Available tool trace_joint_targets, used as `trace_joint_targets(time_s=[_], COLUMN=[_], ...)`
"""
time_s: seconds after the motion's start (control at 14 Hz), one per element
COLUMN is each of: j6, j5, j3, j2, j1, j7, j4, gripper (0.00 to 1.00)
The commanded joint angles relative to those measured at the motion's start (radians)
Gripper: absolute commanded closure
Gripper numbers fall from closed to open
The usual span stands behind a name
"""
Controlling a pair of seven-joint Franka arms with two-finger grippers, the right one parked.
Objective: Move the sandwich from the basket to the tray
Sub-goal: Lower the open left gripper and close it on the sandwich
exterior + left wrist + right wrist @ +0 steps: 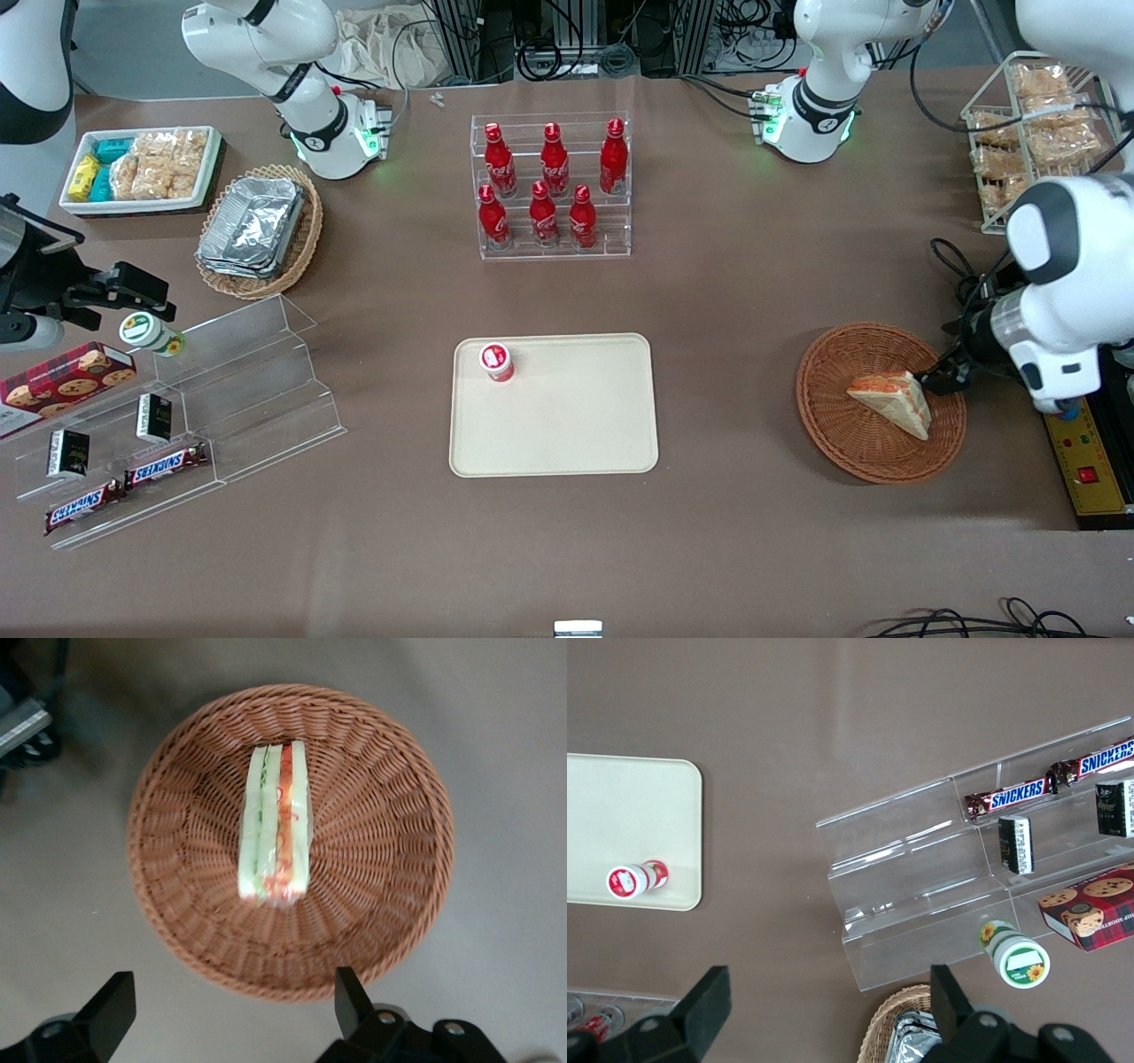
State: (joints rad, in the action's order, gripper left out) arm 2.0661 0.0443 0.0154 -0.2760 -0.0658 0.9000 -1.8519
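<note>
The sandwich (893, 399), a pale bread wedge with orange-red and green filling on its cut edge, lies in the reddish-brown wicker basket (833, 416) toward the working arm's end of the table. In the left wrist view the sandwich (275, 823) lies in the middle of the basket (372, 815). My left gripper (232, 1003) is open and empty, above the basket's rim, its fingers (352, 992) wide apart. In the front view it (941, 379) hovers at the basket's edge beside the sandwich. The cream tray (567, 434) lies at the table's middle.
A small red-capped cup (497, 361) stands on the tray's corner. A rack of red bottles (551, 186) stands farther from the camera. A wire rack of snack packets (1028, 133) and a yellow control box (1088, 461) sit beside the working arm.
</note>
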Motion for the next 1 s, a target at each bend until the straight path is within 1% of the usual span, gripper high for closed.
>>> trace_joint_targets(time_s=[0.0,0.29,0.43,0.5,0.64,0.71,0.93], j6=[0.106,0.178,0.184,0.192,0.195,0.195,0.178], j5=[-0.003,-0.012,-0.061,-0.073,-0.075,-0.075,-0.075], j3=[0.000,0.000,0.000,0.000,0.002,0.002,0.001], j2=[-0.102,-0.175,-0.198,-0.207,-0.209,-0.207,-0.169], j1=[0.011,0.011,0.011,0.011,0.009,0.009,0.006], j7=[0.091,0.094,0.094,0.094,0.096,0.094,0.085], j4=[-0.003,-0.013,-0.013,-0.012,-0.010,-0.009,0.008], gripper=[0.00,0.00,0.00,0.12,0.79,1.00,1.00])
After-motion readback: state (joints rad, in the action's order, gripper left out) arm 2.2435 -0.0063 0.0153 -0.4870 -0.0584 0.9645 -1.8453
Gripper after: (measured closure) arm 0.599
